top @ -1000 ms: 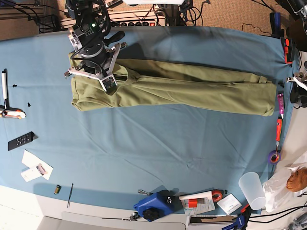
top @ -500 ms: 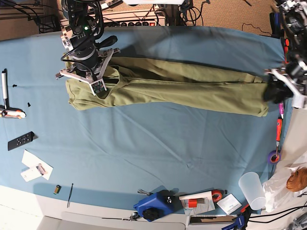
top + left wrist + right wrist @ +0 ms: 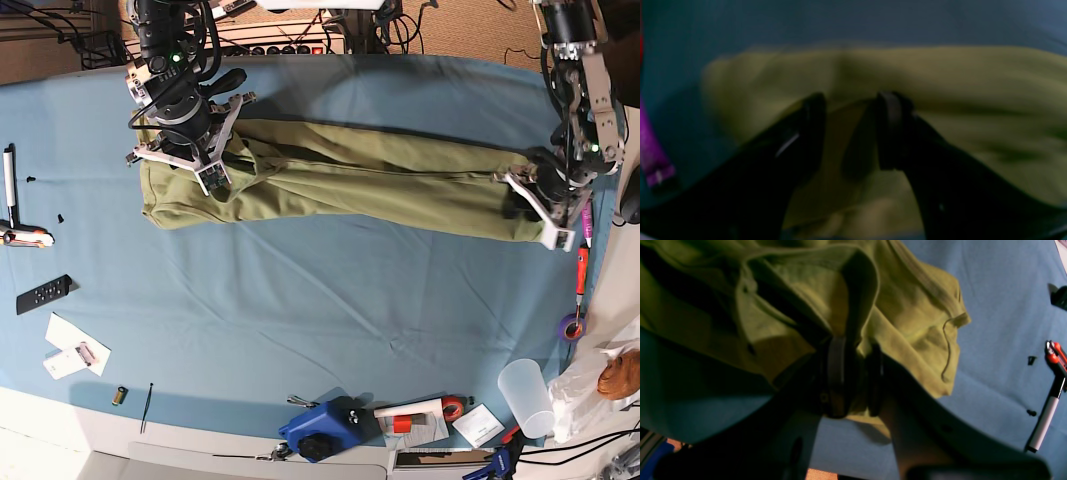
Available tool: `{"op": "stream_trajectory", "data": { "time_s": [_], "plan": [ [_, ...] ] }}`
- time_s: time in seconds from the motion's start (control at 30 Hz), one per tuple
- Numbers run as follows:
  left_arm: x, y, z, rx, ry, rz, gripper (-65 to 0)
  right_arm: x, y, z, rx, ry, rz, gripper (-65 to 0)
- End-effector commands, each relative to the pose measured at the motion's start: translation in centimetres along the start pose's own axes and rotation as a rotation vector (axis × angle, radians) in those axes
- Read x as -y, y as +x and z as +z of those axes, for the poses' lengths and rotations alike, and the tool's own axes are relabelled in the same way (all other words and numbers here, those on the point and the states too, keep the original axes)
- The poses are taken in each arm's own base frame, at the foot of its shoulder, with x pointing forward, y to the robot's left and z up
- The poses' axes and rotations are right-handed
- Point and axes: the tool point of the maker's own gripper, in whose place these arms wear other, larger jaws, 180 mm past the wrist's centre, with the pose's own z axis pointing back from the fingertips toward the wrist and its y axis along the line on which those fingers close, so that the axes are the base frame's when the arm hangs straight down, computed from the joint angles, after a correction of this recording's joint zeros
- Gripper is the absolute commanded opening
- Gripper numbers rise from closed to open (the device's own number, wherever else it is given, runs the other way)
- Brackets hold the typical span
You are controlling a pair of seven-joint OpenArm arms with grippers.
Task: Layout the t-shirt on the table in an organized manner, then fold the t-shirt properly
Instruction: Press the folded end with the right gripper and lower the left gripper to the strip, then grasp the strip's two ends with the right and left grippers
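Observation:
The olive-green t-shirt lies stretched into a long band across the far half of the blue table. At its left end my right gripper sits on the bunched collar part. In the right wrist view the right gripper has its fingers close together, and a fold of the t-shirt fills the narrow gap. My left gripper is moving down over the shirt's right end. Blurred in the left wrist view, the left gripper is open just above the t-shirt.
A remote, a white pen and paper slips lie at the left edge. A blue tool and a plastic cup stand along the near edge. An orange-handled tool and a purple tape roll lie beside the shirt's right end.
The left arm has swung in from the table's right edge over the shirt's right end. The right arm has drawn the collar end a little to the left.

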Motion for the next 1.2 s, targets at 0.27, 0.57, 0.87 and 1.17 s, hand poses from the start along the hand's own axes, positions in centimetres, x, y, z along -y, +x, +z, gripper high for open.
{"op": "stream_trajectory", "data": {
  "time_s": [0.27, 0.57, 0.87, 1.17],
  "plan": [
    [-3.3, -2.9, -1.1, -0.100, 0.077, 0.050, -39.5, 2.0, 1.4, 0.4, 0.078, -0.067, -0.008, -54.0],
    [-2.2, 3.2, 2.6, 0.016, 0.086, -0.011, -39.4, 2.0, 1.6, 0.5, 0.092, -0.067, -0.007, -53.7],
    [-1.7, 7.6, 7.2, 0.134, 0.215, -0.156, -25.3, 1.7, 1.6, 0.4, 0.091, -0.050, -0.006, -40.4],
    [-4.3, 4.1, 5.8, 0.027, 0.281, -0.048, -25.2, 1.8, 1.5, 0.4, 0.084, -0.053, -0.008, -40.4]
  ]
}}
